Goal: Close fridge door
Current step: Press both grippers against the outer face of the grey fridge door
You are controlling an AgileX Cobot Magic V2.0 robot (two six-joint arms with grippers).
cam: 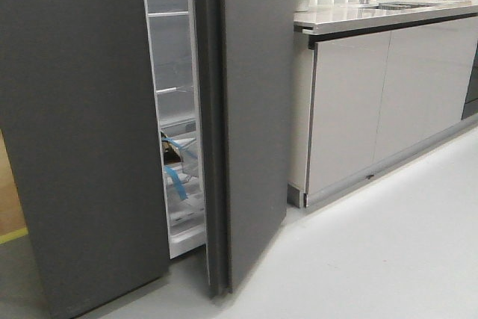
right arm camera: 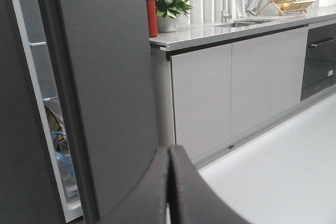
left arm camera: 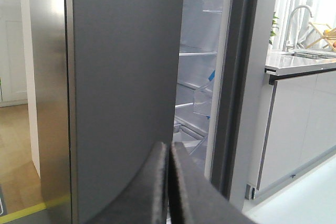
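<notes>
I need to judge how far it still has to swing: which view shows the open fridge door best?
The front view: the fridge door shows nearly to the floor, with its thick edge and the gap onto the shelves. The right wrist view shows its face and edge close up. The left wrist view shows only a narrow strip.

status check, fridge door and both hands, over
Left hand shut, empty. Right hand shut, empty, near the fridge door. Door ajar, shelves showing in the gap. Nothing seen blocking its swing.
</notes>
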